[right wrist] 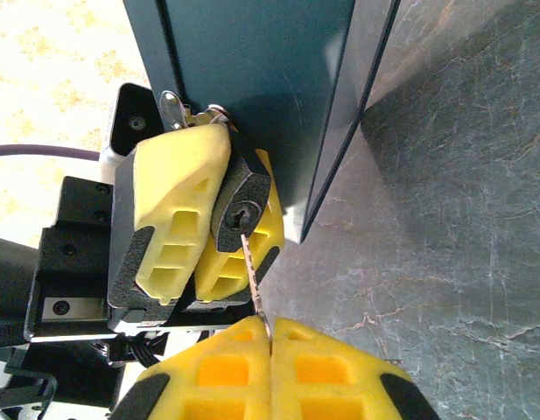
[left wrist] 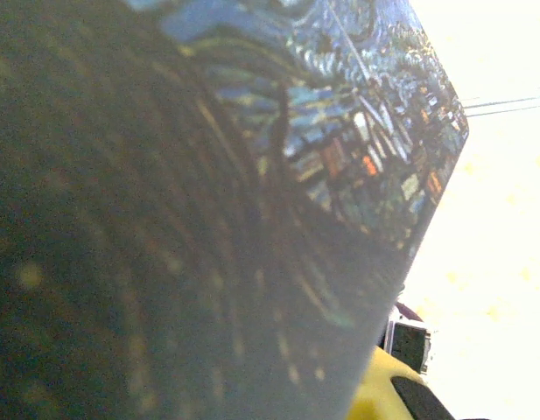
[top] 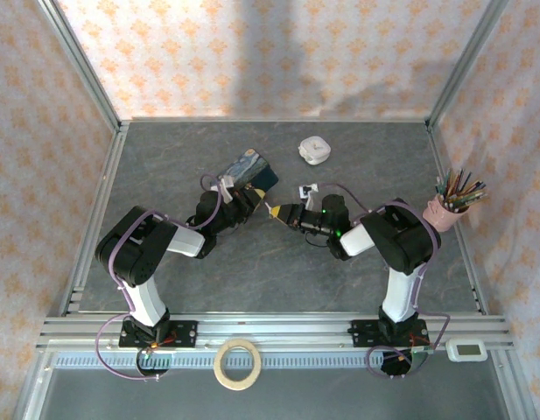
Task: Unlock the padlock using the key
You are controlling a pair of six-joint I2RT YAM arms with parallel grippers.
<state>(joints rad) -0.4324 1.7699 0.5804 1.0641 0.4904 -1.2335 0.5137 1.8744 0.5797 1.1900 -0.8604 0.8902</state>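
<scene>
From above, the left end effector and right end effector meet beside the blue tin. The left wrist sees that tin close up. The right wrist shows the left clamping the padlock keyhole-outward, so the key, pinched by the right, lines up, its tip at the keyhole.

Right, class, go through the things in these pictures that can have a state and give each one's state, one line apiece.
padlock: clamped in left gripper, keyhole facing key; locked or unlocked unclear
key: pinched in right gripper, tip at keyhole
left gripper: shut on padlock
right gripper: shut on key
white case: closed
pencil cup: upright, full of pencils
</scene>
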